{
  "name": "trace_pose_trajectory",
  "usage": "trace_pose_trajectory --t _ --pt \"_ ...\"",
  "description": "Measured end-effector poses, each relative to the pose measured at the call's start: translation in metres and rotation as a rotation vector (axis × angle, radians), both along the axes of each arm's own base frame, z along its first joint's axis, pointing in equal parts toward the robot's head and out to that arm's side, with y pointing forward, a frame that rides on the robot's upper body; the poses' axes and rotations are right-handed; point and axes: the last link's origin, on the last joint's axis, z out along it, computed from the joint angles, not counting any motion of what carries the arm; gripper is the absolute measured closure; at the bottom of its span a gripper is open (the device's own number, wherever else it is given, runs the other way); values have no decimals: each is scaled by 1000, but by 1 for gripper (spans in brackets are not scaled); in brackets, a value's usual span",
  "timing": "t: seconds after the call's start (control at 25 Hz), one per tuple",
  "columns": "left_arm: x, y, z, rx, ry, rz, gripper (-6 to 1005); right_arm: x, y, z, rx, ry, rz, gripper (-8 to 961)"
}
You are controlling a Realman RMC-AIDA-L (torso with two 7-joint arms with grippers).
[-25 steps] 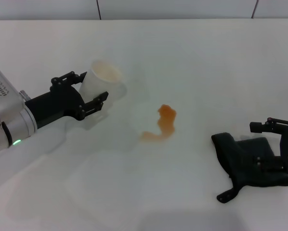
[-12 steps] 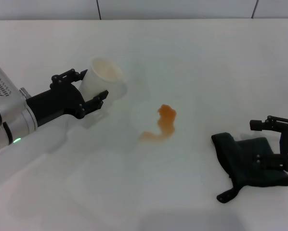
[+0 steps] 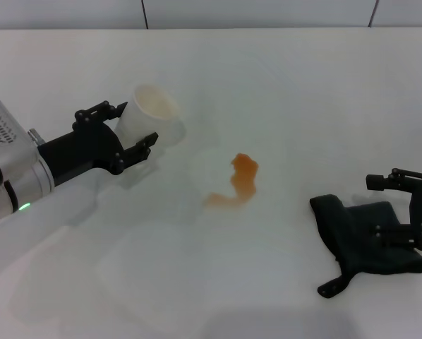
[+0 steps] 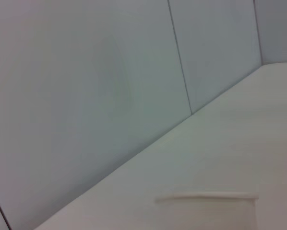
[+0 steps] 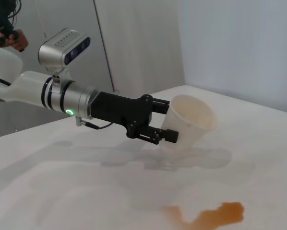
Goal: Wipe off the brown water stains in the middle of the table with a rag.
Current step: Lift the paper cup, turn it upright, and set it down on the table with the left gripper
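The left gripper stays clamped on a tilted white cup, far left. The right gripper, jaws spread, hovers above the black rag, near right. The brown water stains sit mid-table, unwiped; grasping comes next.

A lab-like test room: bare white table against plain pale wall panels.

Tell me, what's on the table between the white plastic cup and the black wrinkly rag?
The orange-brown puddle lies between the white plastic cup and the black wrinkly rag, seen in the head view.
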Motion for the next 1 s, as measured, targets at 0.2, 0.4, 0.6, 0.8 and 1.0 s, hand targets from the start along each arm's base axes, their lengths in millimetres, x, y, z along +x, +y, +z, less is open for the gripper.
trace_pose_trajectory --t 0.2,0.4,0.6,0.8,1.0 --pt "0 -2 1 25 -13 -12 301 0 0 0 2 0 -1 165" --pt "0 -5 3 39 -19 -36 301 1 1 0 5 -2 -5 166" --pt "-1 -10 4 68 -30 -62 301 3 0 -2 6 -3 -16 167" --pt "-3 -15 3 89 -21 -89 300 4 1 -2 7 -7 -22 168" --pt "-3 -18 1 109 -29 -94 300 4 1 -2 7 -10 -24 169"
